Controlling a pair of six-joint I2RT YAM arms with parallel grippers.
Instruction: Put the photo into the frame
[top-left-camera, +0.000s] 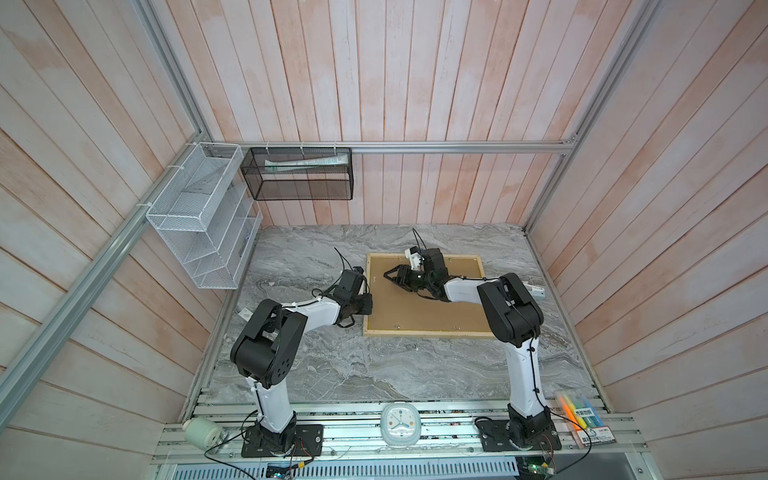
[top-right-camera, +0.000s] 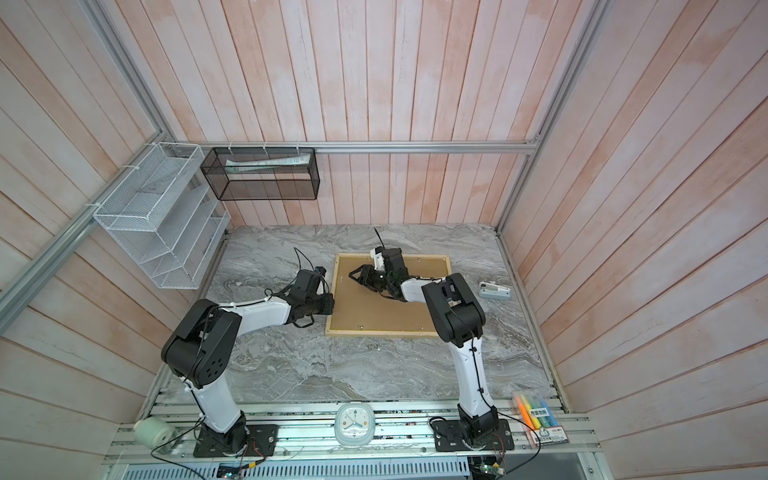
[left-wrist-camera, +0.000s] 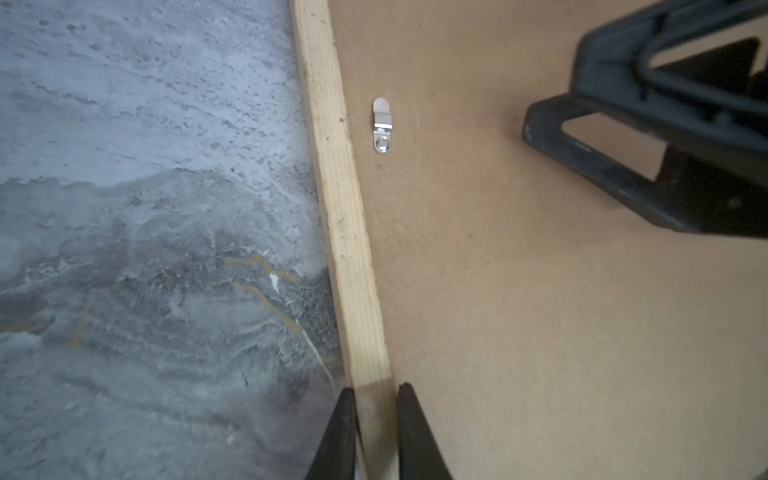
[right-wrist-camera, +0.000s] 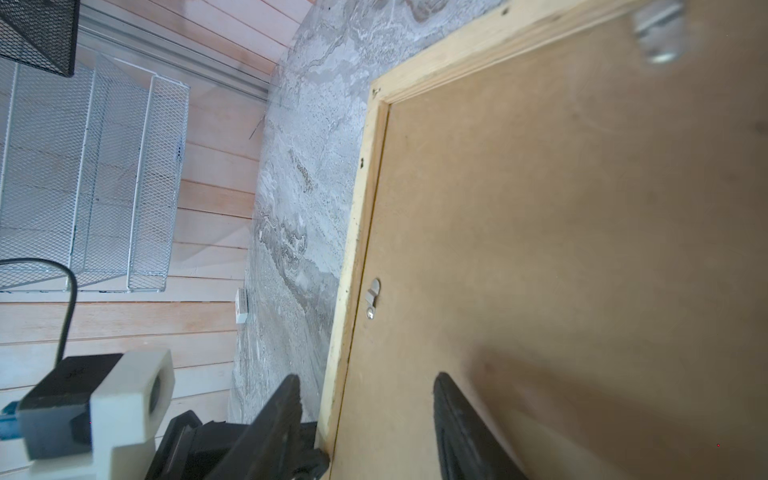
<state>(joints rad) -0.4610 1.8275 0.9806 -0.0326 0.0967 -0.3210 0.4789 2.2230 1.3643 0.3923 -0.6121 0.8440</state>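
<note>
Your left gripper (left-wrist-camera: 376, 388) is clamped across the left rail of the frame (left-wrist-camera: 334, 166), which runs away toward the bench's far edge; your right gripper (right-wrist-camera: 365, 378) hangs jaws apart over the backing board (right-wrist-camera: 582, 208).

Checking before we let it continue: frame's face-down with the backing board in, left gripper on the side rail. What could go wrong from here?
1. The left gripper pinches only one thin rail of the frame; lifting there may tilt or slip it.
2. The turn clip lies along the rail, not across it, so the backing board could shift.
3. The right gripper hovers open close by; the grippers may collide.
</note>
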